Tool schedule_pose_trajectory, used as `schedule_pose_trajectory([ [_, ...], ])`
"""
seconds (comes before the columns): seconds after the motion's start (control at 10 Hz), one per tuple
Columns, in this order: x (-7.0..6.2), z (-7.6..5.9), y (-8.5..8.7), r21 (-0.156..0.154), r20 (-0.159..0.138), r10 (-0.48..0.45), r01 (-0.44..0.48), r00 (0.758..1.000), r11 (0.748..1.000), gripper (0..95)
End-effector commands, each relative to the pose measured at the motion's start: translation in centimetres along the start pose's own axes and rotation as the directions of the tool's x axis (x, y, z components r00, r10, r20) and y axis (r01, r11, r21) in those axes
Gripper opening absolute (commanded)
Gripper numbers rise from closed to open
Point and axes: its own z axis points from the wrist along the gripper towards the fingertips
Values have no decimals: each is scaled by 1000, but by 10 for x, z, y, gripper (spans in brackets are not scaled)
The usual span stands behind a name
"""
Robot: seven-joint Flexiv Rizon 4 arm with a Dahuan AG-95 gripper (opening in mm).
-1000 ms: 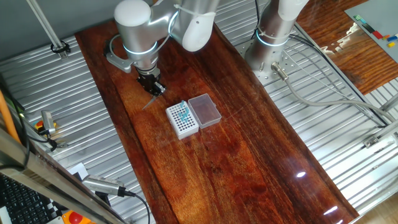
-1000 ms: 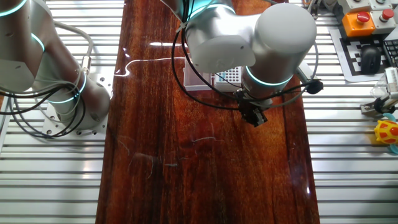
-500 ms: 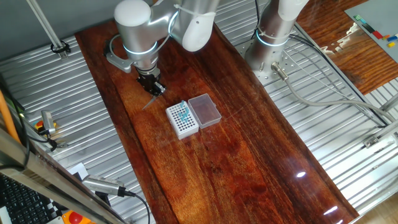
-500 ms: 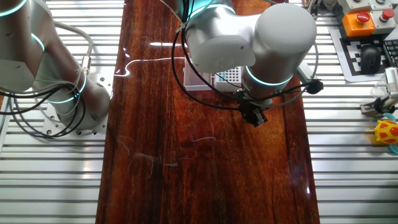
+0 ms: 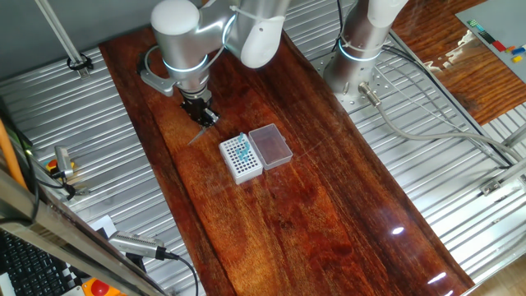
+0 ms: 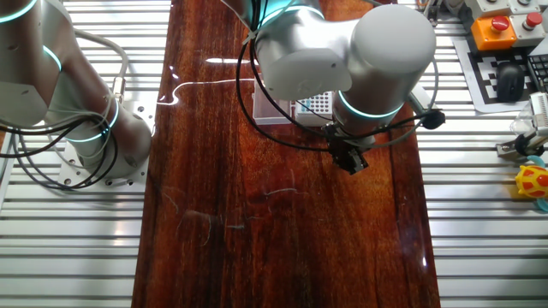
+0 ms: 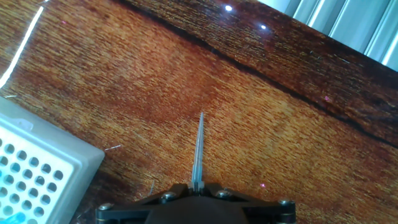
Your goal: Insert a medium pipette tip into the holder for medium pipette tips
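Note:
My gripper point(image 7: 197, 185) is shut on the medium pipette tip point(image 7: 199, 149), a pale needle-thin tip that sticks out from between the jaws over bare wood. One fixed view has the gripper point(image 5: 202, 115) up and left of the holder for medium pipette tips point(image 5: 241, 159), a white square block with a grid of holes and a few teal tips. The tip point(image 5: 196, 134) points down-left, away from the holder. In the hand view the holder's corner point(image 7: 37, 168) lies at the lower left. From the other fixed view the gripper point(image 6: 351, 160) shows, with the holder point(image 6: 315, 105) mostly hidden behind the arm.
A clear pinkish box point(image 5: 270, 145) stands against the holder's right side. The dark wooden board point(image 5: 288, 214) is flanked by ribbed metal table. A second arm's base point(image 5: 355, 57) stands at the back right; cables run beside it.

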Motion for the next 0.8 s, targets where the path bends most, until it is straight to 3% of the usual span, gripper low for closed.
schedule_pose_trajectory([
  [0.1, 0, 2, 0, 0, 0, 0, 0, 1000, 1000, 0],
  [0.4, 0, 2, 0, 0, 0, 0, 0, 1000, 1000, 0],
  [0.5, -1, -26, -7, -16, -26, 0, 0, 1000, 1000, 0],
  [0.6, -1, -27, -7, -16, -27, 0, -1, 1000, 1000, 190],
  [0.8, 0, -27, -7, -16, -26, 0, 0, 1000, 1000, 190],
])
